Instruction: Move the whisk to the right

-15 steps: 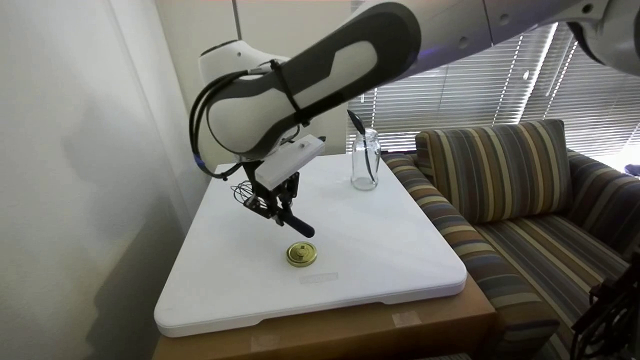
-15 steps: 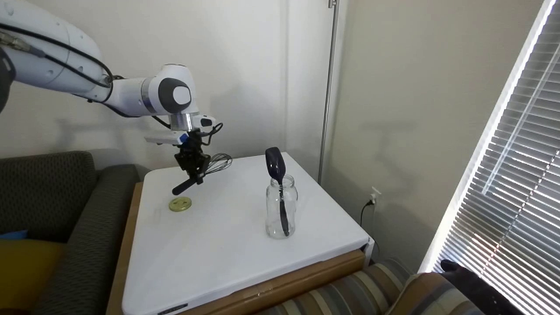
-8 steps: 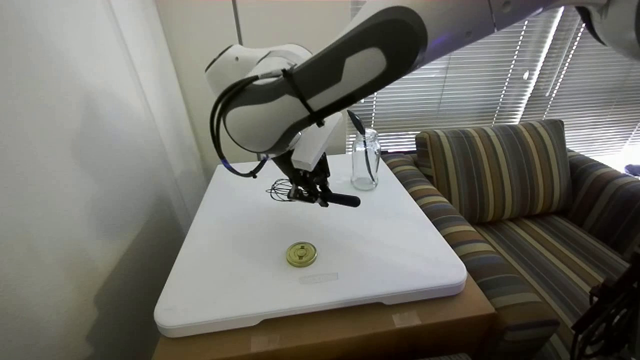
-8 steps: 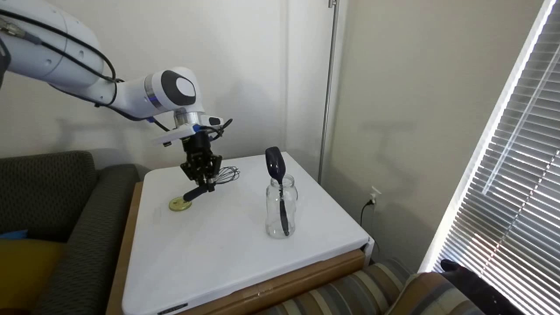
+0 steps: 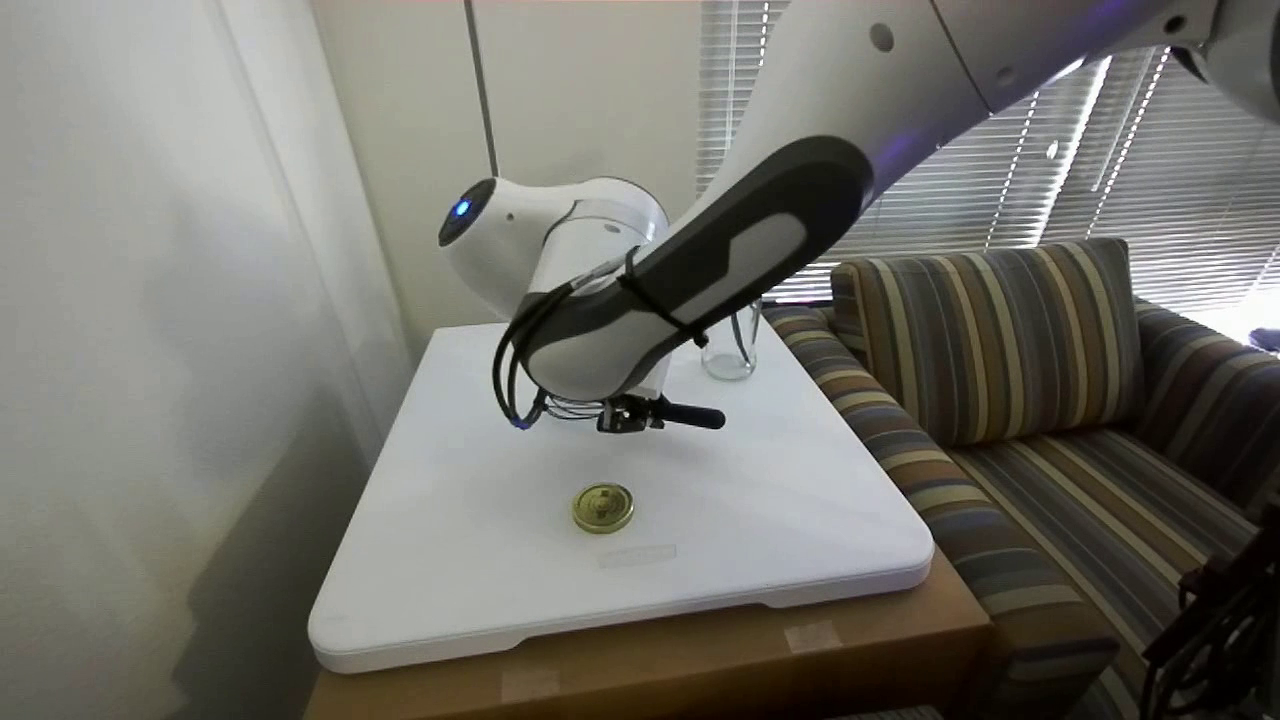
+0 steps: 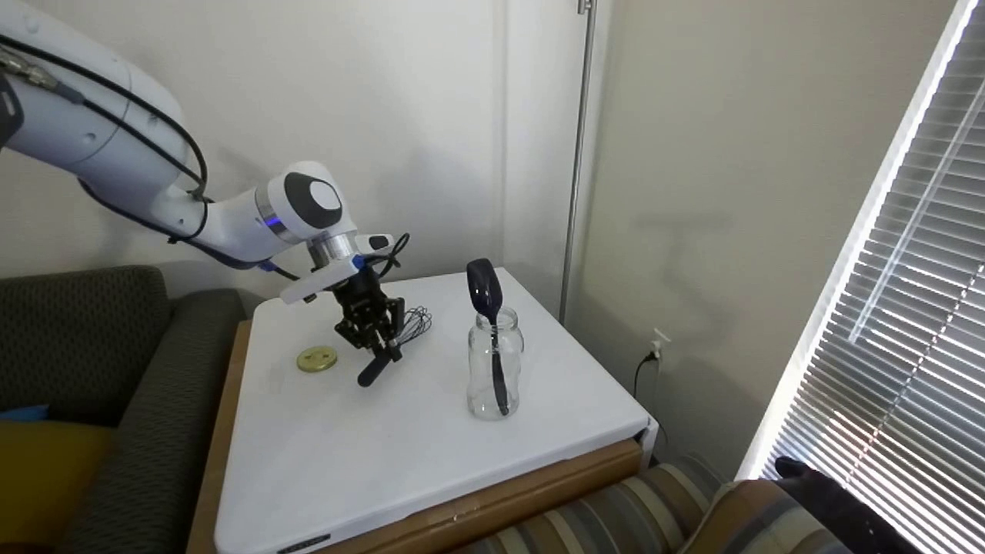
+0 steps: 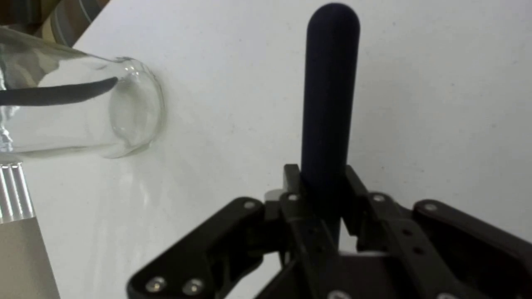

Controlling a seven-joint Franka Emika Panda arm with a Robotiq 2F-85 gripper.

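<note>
A jar (image 6: 511, 371) (with spoon (image 6: 485, 288)) and gold disc (image 6: 316, 358) flank the whisk (image 6: 374, 368).

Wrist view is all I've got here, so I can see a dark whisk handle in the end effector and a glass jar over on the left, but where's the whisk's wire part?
Observer: In an exterior view, the wire head sticks out past the end effector, on the side opposite the handle.
Operator: Okay, and is there anything small lying around that I'd miss?
Observer: Yes, a round gold lid lies flat on the white tabletop, apart from the handle in both exterior views.
Operator: Got it. What does my picture cut off on the left?
Observer: The top of the dark utensil in the glass jar: in an exterior view it ends in a spoon-like bowl sticking out above the jar.
</note>
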